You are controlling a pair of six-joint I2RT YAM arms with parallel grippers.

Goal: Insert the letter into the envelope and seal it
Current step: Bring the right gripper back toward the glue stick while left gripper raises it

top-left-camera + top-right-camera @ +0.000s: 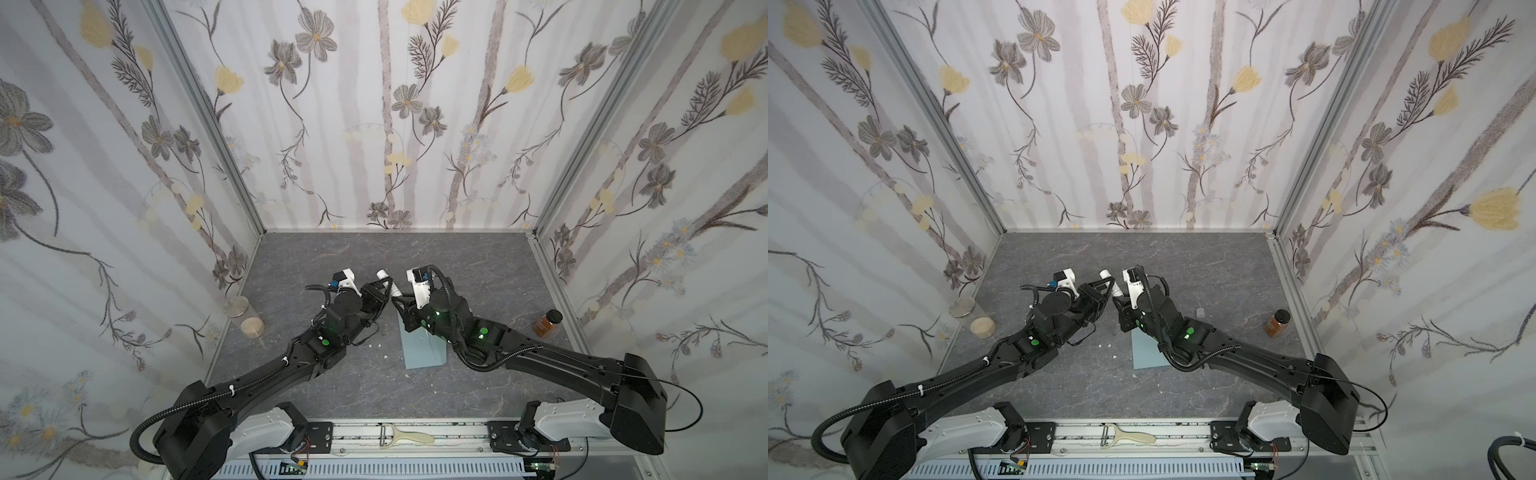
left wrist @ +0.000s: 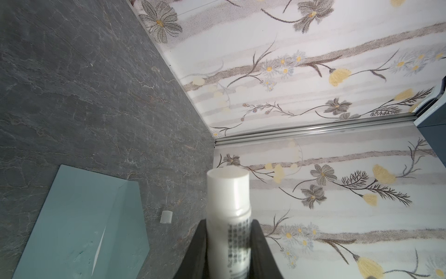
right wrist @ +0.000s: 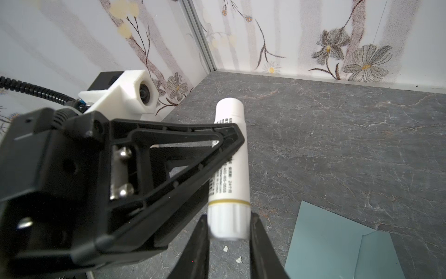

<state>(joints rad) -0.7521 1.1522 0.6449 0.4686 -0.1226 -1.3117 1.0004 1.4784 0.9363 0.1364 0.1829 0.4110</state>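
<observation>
Glue stick [image 3: 235, 174], smooth white plastic cylinder, is clamped mid-body by the left pincer [image 2: 229, 251] while the right pincer [image 3: 229, 241] straddles its gold-ringed end, likely to twist it; whether it grips is unclear. Matte blue-grey envelope [image 1: 422, 353] lies flat on the slate-look tabletop [image 1: 374, 257]; letter unseen, presumably inside

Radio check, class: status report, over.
Left gripper shut on glue stick. Right gripper flanks its base, grip unclear. Envelope flat on table. Small pale piece nearby.

Floral-papered walls [image 1: 395, 124], aluminium corner posts [image 1: 199, 104], dark grey stone-look floor [image 1: 374, 257], soft even light
</observation>
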